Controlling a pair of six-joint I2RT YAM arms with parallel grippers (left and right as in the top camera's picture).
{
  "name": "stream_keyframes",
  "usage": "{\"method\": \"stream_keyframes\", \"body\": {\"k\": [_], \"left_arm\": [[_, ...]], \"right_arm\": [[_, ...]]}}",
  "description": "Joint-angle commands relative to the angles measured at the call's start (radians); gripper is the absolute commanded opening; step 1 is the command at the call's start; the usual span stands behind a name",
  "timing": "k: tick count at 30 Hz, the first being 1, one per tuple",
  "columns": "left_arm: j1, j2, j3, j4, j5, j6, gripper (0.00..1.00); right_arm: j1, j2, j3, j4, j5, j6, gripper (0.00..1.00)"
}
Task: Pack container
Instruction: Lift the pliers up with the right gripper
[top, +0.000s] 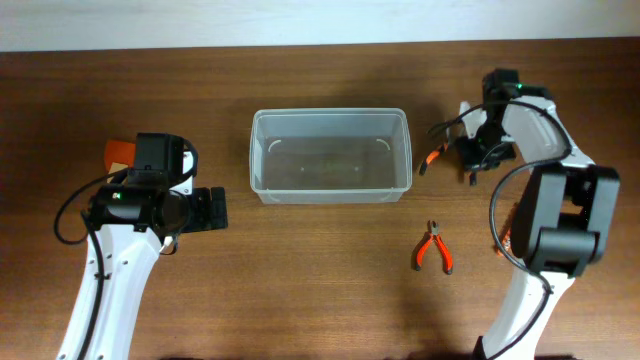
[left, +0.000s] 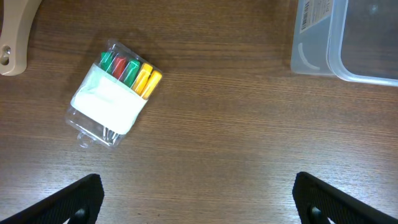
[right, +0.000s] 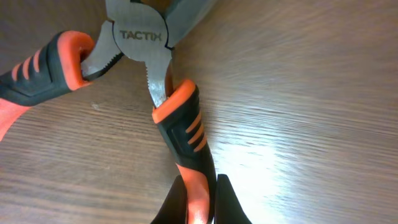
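Observation:
The clear plastic container (top: 330, 155) stands empty at the middle of the table; its corner shows in the left wrist view (left: 348, 43). My right gripper (top: 468, 158) is just right of it, shut on one handle of orange-and-black pliers (top: 432, 156). In the right wrist view the fingers (right: 200, 208) clamp that handle, and the pliers (right: 177, 118) hang open close to the wood. My left gripper (top: 210, 210) is open and empty, left of the container. Its fingertips (left: 199, 199) frame bare wood.
A second pair of orange pliers (top: 433, 248) lies on the table in front of the container's right end. A clear pack of coloured markers (left: 115, 93) lies beneath the left wrist. An orange object (top: 120, 152) sits partly hidden behind the left arm.

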Motion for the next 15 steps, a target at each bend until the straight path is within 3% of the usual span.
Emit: {"method": "stream_keyframes", "body": {"k": [1, 8, 15], "left_arm": [[0.002, 0.002, -0.001, 0.002, 0.011, -0.012, 0.99], [0.002, 0.002, -0.001, 0.002, 0.011, -0.012, 0.99], [0.002, 0.002, -0.001, 0.002, 0.011, -0.012, 0.99]], "right_arm": [[0.007, -0.155, 0.084, -0.003, 0.055, 0.031, 0.04], [0.036, -0.304, 0.106, 0.007, 0.052, -0.003, 0.04], [0.24, -0.395, 0.11, 0.005, -0.05, -0.354, 0.04]]}}
